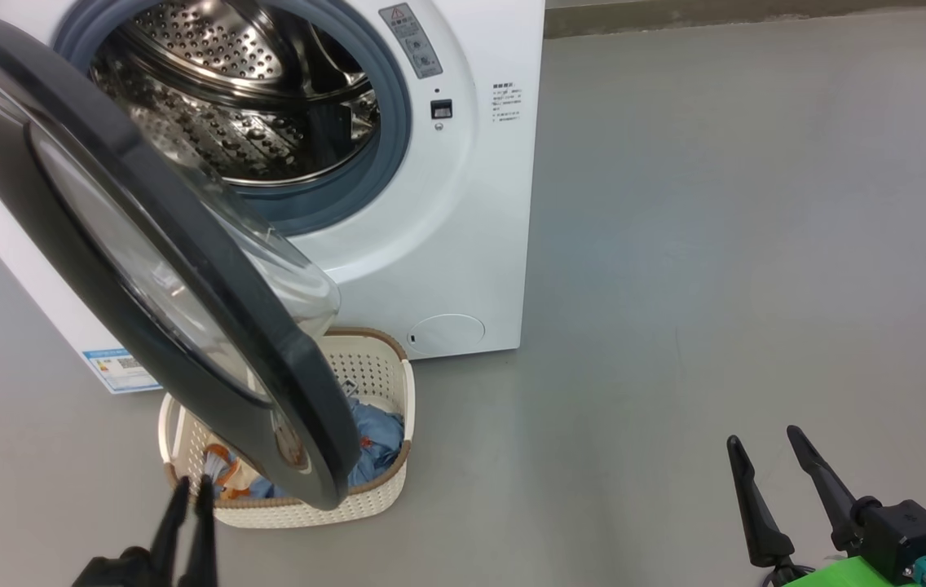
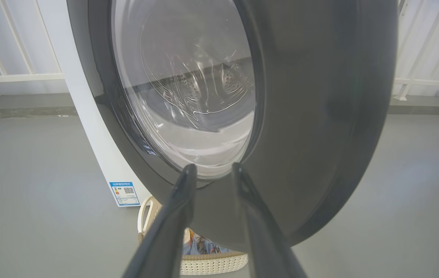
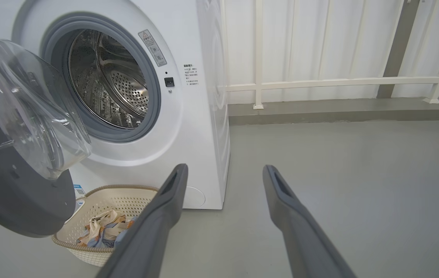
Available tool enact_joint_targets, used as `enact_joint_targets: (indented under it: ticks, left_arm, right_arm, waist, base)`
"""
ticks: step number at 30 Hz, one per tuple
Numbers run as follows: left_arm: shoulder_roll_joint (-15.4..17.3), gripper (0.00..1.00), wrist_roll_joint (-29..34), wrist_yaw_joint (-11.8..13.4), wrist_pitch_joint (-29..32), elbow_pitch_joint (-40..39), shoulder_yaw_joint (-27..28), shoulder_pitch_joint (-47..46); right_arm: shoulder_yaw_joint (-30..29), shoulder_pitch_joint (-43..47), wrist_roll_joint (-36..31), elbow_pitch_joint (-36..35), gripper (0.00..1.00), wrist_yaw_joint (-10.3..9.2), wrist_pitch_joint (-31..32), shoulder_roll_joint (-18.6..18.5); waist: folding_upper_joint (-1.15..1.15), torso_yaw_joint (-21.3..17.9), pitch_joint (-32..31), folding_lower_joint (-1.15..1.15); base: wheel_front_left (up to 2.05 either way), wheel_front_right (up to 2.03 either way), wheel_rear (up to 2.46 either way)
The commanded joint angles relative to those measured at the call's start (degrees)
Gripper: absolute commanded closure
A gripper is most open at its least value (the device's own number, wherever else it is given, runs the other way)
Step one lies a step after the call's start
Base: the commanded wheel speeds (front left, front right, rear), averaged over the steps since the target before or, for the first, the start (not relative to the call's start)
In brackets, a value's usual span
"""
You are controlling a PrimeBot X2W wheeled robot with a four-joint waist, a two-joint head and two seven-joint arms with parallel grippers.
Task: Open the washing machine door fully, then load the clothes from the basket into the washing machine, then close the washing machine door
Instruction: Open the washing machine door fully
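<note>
Arms sit low: your left gripper [image 1: 194,481] rises at the near-left corner of the basket [image 1: 308,509], fingers slightly parted on nothing, facing the outer face of the washing machine door [image 1: 316,424]. Your right gripper [image 1: 763,435] hangs well to the right over bare floor [image 1: 716,244], fingers spread wide, empty. One door stands swung out over one basket before the washing machine [image 1: 463,244]. The clothes [image 3: 103,227] lie inside; the right wrist view separates two, cream on light blue.

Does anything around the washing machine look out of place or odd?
The washing machine door stands open above the basket, hiding part of the clothes in the head view. Nothing looks spilled or damaged.
</note>
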Motion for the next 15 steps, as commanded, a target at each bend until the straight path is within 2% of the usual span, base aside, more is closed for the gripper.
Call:
enact_joint_targets:
  ticks: [1, 6, 11, 15]
  left_arm:
    - [0.6, 1.0, -0.8, -0.6, -0.4, -1.3, 1.8, -1.9]
    - [0.6, 1.0, -1.3, -0.4, -0.4, -4.5, 2.4, -2.6]
    - [0.6, 1.0, -1.7, 0.1, -0.4, -14.5, 3.5, -5.2]
    - [0.5, 1.0, -2.3, -0.8, -0.4, -23.4, 2.4, -8.7]
  right_arm:
    - [1.6, -0.5, -0.1, -1.3, 0.0, 0.55, -0.7, -0.1]
    - [1.3, -0.5, 0.2, -1.4, 0.0, 0.55, -0.7, 0.0]
    - [1.0, -0.6, 0.2, -1.2, 0.0, 0.55, -0.7, 0.0]
    - [1.0, -0.5, 0.3, -1.0, 0.0, 0.55, -0.7, 0.0]
  waist:
    - [0.0, 0.2, 0.0, 0.0]
    - [0.0, 0.4, 0.1, 0.0]
    - [0.0, 0.9, 0.1, 0.0]
    - [0.0, 1.3, 0.1, 0.0]
  base:
    - [0.0, 0.0, 0.0]
    - [0.0, 0.0, 0.0]
    - [0.0, 0.0, 0.0]
    - [0.0, 0.0, 0.0]
